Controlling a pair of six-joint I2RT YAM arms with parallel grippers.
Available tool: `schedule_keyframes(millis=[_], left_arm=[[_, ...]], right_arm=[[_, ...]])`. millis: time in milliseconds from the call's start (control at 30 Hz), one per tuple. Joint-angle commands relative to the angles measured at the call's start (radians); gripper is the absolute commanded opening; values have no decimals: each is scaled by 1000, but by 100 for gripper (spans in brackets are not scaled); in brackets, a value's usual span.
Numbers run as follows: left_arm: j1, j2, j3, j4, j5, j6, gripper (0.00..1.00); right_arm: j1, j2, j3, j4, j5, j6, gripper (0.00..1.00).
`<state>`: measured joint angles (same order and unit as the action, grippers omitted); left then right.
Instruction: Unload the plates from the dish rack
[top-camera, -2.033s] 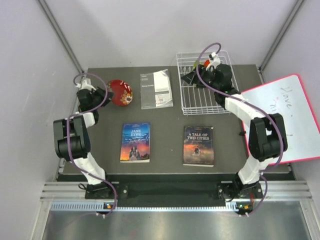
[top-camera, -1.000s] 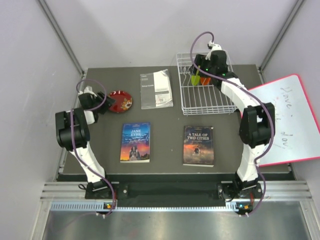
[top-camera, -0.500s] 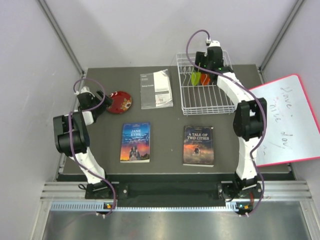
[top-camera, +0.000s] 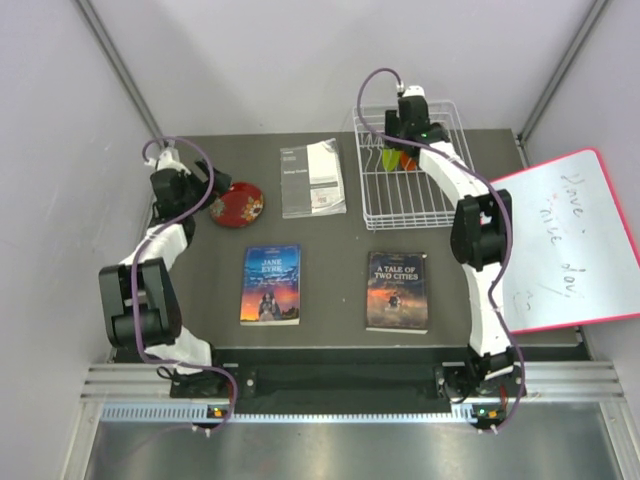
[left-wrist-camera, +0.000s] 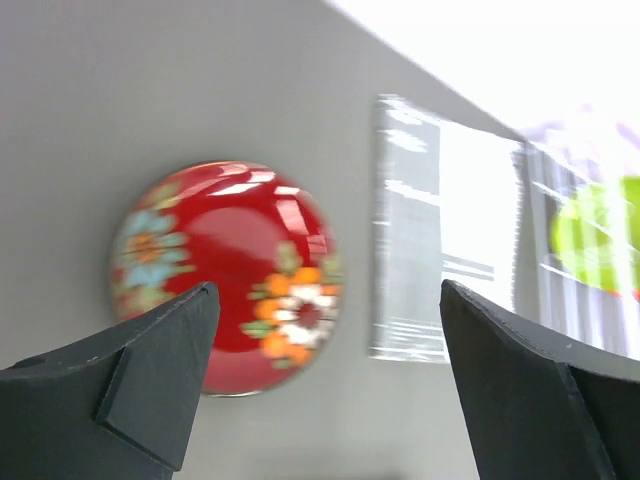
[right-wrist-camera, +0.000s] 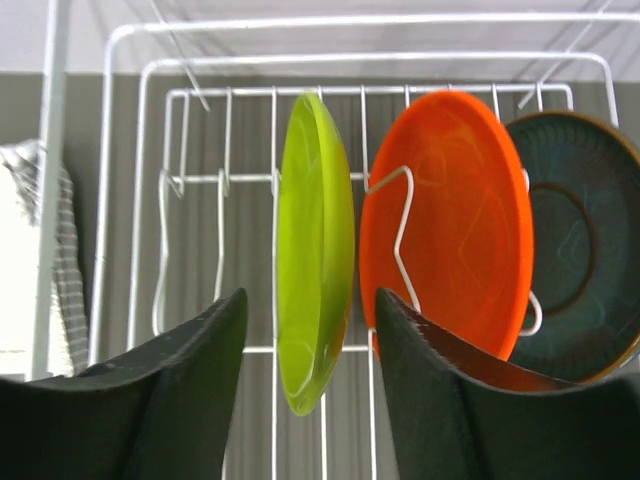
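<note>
The white wire dish rack (top-camera: 415, 190) stands at the back right. A lime green plate (right-wrist-camera: 312, 230), an orange plate (right-wrist-camera: 450, 220) and a dark teal plate (right-wrist-camera: 580, 250) stand on edge in the rack (right-wrist-camera: 130, 200). My right gripper (right-wrist-camera: 310, 295) is open astride the green plate, with a gap on each side; in the top view the right gripper (top-camera: 395, 145) hangs over the green plate (top-camera: 389, 158). The red flowered plate (top-camera: 237, 203) lies flat on the table. My left gripper (left-wrist-camera: 327, 290) is open just left of the red plate (left-wrist-camera: 225, 275), holding nothing.
A white booklet (top-camera: 313, 178) lies between the red plate and the rack. Two books, Jane Eyre (top-camera: 271, 284) and A Tale of Two Cities (top-camera: 397, 291), lie in the middle of the table. A red-framed whiteboard (top-camera: 565, 240) leans at the right edge.
My left gripper opened, let go of the red plate on the table and rose a little. My right gripper moved to the rack's back left over the green plate, jaws narrowing.
</note>
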<state>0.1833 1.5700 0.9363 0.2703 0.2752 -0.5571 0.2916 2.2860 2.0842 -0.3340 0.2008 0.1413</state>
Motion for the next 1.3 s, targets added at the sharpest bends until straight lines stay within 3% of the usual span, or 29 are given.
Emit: schedule_keyframes(millis=[0,100,333,500,700,900,1000,1133,1267], left_arm=[[-64,-73,-11,33,18,20,96],[-105,-87,-5,40,19,23,95],[-159,-74,-7,52,12,28,95],[-157,-71,-22,64,-1,34,95],[-159,-61,-22,63,2,36,95],[-166,-56,-19,56,7,49,95],[-171,-51,-14,58,18,52,96],[-179,-50,-13,79,54,54,96],[-180,-22,-16,159,177,23,93]], right_arm=[[21,26,79,-22,75,-40,52],[38,32,74,-17,116,-58,46],[89,35,70,13,228,-118,10],[132,9,34,70,346,-143,0],[190,-89,-107,272,610,-236,0],[218,-236,-266,430,744,-308,0],[221,-327,-341,496,752,-322,0],[231,-436,-397,462,732,-294,0],[228,-548,-485,337,501,-146,0]])
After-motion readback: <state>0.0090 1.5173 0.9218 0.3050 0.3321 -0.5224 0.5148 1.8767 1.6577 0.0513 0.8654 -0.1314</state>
